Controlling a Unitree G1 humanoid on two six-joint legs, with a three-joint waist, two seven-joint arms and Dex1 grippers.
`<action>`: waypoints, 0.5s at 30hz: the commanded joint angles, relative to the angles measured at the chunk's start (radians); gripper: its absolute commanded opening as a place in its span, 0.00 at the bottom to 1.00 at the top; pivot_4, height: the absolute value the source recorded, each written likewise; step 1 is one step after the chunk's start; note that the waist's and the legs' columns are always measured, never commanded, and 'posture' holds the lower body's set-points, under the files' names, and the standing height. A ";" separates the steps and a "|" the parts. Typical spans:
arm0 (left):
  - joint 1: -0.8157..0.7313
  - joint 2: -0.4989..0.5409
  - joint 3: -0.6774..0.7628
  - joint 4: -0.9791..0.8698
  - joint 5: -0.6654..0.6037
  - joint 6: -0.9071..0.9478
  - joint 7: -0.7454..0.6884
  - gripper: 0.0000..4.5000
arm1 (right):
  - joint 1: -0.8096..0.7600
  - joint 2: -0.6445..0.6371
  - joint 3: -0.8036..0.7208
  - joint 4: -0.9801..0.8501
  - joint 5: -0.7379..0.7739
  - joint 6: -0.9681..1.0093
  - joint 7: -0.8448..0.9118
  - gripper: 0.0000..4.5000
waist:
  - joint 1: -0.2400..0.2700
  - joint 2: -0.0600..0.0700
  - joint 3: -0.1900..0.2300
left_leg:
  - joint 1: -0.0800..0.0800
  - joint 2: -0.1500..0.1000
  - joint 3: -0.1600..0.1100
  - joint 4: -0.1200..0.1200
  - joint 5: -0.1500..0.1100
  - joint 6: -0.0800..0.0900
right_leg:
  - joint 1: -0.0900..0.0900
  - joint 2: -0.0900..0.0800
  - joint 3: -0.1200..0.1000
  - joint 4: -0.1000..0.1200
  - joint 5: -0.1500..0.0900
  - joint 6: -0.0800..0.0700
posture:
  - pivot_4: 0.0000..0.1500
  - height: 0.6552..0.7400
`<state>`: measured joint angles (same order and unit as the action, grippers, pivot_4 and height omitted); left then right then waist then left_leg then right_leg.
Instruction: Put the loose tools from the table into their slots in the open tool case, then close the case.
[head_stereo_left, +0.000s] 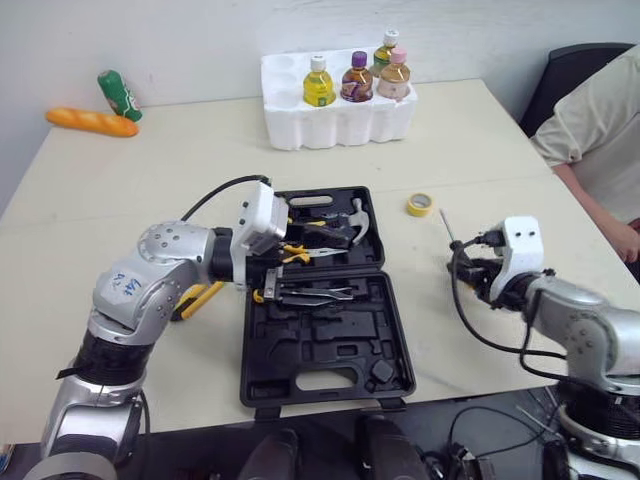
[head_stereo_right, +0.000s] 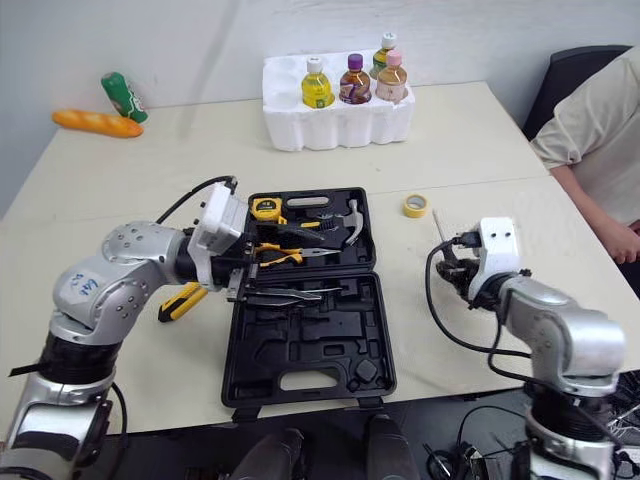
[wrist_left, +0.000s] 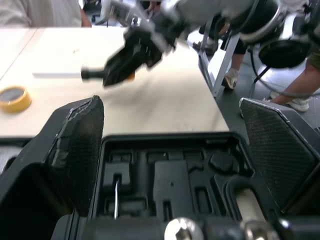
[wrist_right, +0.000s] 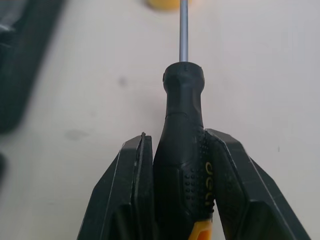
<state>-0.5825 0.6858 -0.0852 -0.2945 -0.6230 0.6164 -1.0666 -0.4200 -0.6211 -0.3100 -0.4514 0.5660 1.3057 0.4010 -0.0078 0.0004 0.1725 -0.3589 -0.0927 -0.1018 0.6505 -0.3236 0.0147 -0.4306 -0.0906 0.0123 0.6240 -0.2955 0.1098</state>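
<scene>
**Right gripper (wrist_right: 175, 136) clamped on the screwdriver (wrist_right: 183, 125), left gripper (wrist_left: 170, 102) open over the tool case (head_stereo_left: 330, 345)**

So the right gripper is off to the right of the tool case, out on the bare worktop (head_stereo_left: 500, 140), with both fingers squeezed tight against the screwdriver's black handle. The metal shaft sticks out past the fingertips and points toward a yellow tape roll (head_stereo_left: 420, 204), which sits near the case's far right corner.

The left gripper is at the left edge of the case, about level with the hinge. Its fingers (wrist_left: 75, 150) are spread wide with nothing between them, and the wrist view looks across the empty moulded slots of the near half.

The case itself lies flat and fully open. The far half already holds a hammer (head_stereo_left: 358, 220), a yellow tape measure (head_stereo_right: 265, 208) and yellow-grip pliers (head_stereo_left: 297, 254). A screwdriver lies across the near half right by the hinge, its handle next to the left gripper.

A yellow-and-black tool (head_stereo_right: 180, 302) is still loose on the worktop just left of the case, partly hidden under the left arm, so I can't tell what it is.

Behind the case there's a foam tray (head_stereo_left: 335, 125) with bottles (head_stereo_left: 358, 77) in it.
</scene>
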 joint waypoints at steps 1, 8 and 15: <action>0.056 0.088 0.050 0.015 0.026 -0.039 -0.069 1.00 | -0.038 -0.140 0.087 -0.066 0.115 -0.040 0.237 0.25 | 0.001 0.000 0.000 | 0.000 0.000 -0.001 -0.001 0.000 0.000 | 0.001 0.000 0.000 -0.001 0.000 0.000 | 1.00 0.97; 0.184 0.293 0.152 0.069 0.060 -0.083 -0.178 1.00 | -0.200 -0.269 0.371 0.019 0.094 -0.189 0.505 0.25 | 0.003 -0.005 0.003 | 0.000 0.000 -0.001 0.001 -0.001 0.001 | 0.001 -0.002 -0.001 -0.002 0.000 0.000 | 1.00 0.97; 0.302 0.407 0.171 0.105 0.146 -0.197 -0.257 1.00 | -0.387 -0.213 0.668 0.106 -0.006 -0.244 0.633 0.25 | 0.006 -0.006 0.004 | -0.002 0.000 -0.002 -0.001 -0.001 0.001 | 0.000 -0.002 -0.002 -0.006 0.000 0.000 | 1.00 0.97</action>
<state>-0.2838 1.0788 0.0628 -0.1827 -0.4904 0.4534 -1.3088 -0.7762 -0.8413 0.3299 -0.3539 0.5802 1.0773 1.0070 -0.0018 -0.0053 0.1762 -0.3628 -0.0925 -0.1037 0.6498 -0.3247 0.0157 -0.4319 -0.0926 0.0099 0.6183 -0.2953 0.1093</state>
